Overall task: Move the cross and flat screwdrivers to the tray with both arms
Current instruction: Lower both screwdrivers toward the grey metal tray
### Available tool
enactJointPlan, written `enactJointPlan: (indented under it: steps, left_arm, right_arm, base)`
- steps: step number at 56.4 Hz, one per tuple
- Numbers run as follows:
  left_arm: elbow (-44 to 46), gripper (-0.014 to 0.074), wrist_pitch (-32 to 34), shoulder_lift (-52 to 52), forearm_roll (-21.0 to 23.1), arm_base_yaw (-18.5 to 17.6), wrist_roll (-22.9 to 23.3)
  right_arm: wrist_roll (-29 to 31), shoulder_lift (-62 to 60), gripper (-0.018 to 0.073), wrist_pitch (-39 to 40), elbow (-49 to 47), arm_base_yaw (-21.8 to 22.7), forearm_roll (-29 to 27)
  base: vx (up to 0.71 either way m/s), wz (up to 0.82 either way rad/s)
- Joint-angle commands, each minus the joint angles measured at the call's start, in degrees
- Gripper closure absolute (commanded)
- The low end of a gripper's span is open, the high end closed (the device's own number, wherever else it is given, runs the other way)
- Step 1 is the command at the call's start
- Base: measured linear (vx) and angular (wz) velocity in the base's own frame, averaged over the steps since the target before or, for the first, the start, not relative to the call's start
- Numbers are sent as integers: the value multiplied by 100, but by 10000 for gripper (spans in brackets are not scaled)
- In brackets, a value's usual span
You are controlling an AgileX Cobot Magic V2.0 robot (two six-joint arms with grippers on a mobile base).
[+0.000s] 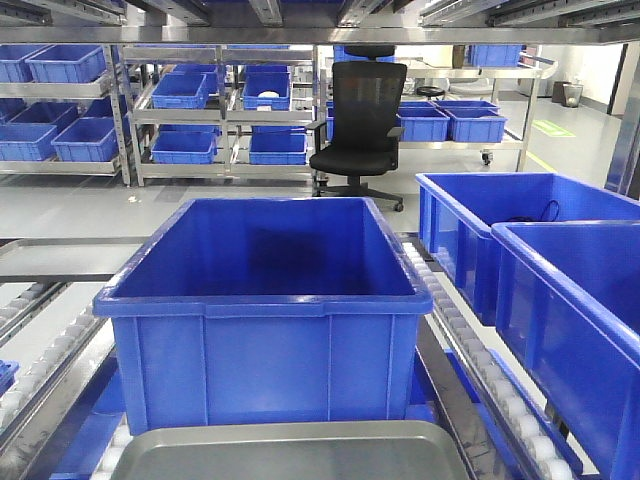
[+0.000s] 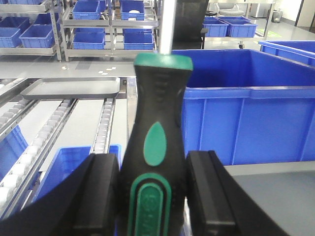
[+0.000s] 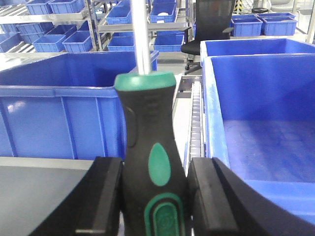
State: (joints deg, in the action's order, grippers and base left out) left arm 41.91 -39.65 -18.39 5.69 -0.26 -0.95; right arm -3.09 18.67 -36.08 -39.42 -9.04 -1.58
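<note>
Shelves (image 1: pixel 125 115) line the back. Front view shows the tray (image 1: pixel 290 452) with rounded corners, cut off at 6 o'clock below a bin (image 1: pixel 262 300). Only the wrist views show the left gripper (image 2: pixel 153 194) clamping one screwdriver (image 2: pixel 156 123) and the right gripper (image 3: pixel 155 196) clamping the other screwdriver (image 3: pixel 147 123), shafts cut off at 12 o'clock, tips unseen; bin walls stand near.

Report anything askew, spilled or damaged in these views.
Nothing stands out. The left gripper clamps one screwdriver upright; the right gripper clamps the other screwdriver likewise. Shafts look straight; the tray and blue bin sit square, no spills.
</note>
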Motion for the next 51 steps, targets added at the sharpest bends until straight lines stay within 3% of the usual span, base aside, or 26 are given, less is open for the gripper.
enactJointPlan:
  steps: [1, 11, 18, 22, 28, 35, 43, 51]
  left_arm:
    - [131, 602, 542, -72, 65, 4, 45]
    - [110, 602, 501, -72, 101, 4, 95]
    - [110, 601, 504, -190, 689, 4, 30]
    - [110, 599, 414, -466, 1281, 4, -197]
    - [110, 595, 176, -1045, 2357, 4, -931]
    - [110, 595, 9, -1824, 3305, 4, -1593]
    - [110, 594, -262, -2624, 3995, -22, -2074]
    - [110, 594, -127, -3238, 4494, -390, -2221]
  right_arm:
    - [27, 57, 567, 597, -173, -2, 0]
    - [162, 111, 567, 492, -173, -2, 66]
    - [868, 468, 567, 139, -180, -2, -52]
    - [1196, 789, 567, 59, -192, -10, -506]
    - [1750, 1308, 567, 110, -192, -22, -1413]
    - [2311, 2116, 567, 124, -192, -22, -2511]
    - [2744, 3071, 567, -23, -231, -22, -3682]
    - [3005, 3886, 567, -150, -557, -193, -4444]
  base:
    - [0, 0]
    - [0, 0]
    - [0, 0]
    - [0, 0]
    - [0, 0]
    - [0, 0]
    - [0, 0]
    - [0, 0]
